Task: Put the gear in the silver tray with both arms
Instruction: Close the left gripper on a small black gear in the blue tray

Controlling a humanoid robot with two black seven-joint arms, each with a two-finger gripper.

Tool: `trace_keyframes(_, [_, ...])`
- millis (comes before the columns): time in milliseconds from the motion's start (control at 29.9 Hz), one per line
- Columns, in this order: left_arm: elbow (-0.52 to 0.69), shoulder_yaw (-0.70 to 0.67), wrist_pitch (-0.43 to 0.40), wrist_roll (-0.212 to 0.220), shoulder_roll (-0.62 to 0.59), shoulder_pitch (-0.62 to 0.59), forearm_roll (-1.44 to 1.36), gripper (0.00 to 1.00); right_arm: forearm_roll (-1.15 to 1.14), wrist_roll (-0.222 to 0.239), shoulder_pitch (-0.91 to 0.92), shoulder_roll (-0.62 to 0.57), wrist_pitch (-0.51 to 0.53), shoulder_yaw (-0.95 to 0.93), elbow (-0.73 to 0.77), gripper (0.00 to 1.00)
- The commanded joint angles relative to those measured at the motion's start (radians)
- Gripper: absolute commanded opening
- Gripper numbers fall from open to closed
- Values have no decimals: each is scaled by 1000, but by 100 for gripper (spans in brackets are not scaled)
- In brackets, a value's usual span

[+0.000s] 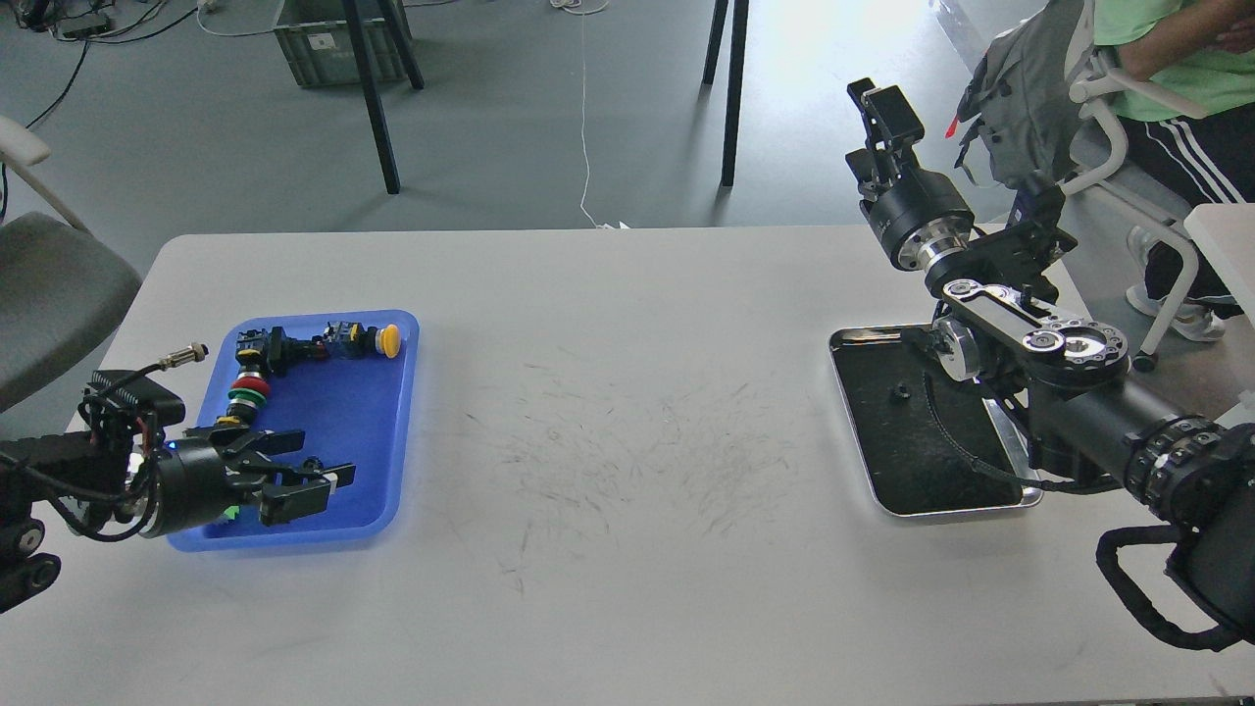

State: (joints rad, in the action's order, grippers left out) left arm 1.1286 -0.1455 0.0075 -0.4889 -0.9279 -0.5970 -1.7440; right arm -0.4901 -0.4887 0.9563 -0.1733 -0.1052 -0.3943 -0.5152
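Observation:
A small black gear lies on the floor of the blue tray at the left. My left gripper is open and low over that tray, with one finger on each side of the gear; I cannot tell if they touch it. The silver tray lies at the right with another small black gear on its dark floor. My right gripper is raised high beyond the table's far edge, above and behind the silver tray. Its fingers are too dark to tell apart.
The blue tray also holds several push-button switches: a yellow one, a red-and-green one, and black ones. My right forearm crosses over the silver tray's right side. A seated person and a chair are at the back right.

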Motion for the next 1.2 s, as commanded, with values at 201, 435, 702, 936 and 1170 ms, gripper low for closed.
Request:
trace_keyframes(201, [-76, 0, 38, 0, 27, 20, -8, 86, -1, 0, 1, 0, -1, 0, -2, 94])
trace_keyframes(435, [-99, 1, 58, 0, 54, 22, -9, 78, -1, 0, 1, 0, -1, -6, -3, 94])
trace_keyframes(702, [-119, 1, 72, 0, 58, 39, -12, 67, 1, 0, 1, 0, -1, -6, -3, 94])
trace_keyframes(936, [-127, 1, 74, 0, 60, 52, -28, 59, -1, 0, -1, 0, -1, -6, -2, 94])
trace_keyframes(1170, [-125, 0, 74, 0, 58, 54, -29, 51, -1, 0, -2, 8, -2, -5, 3, 94])
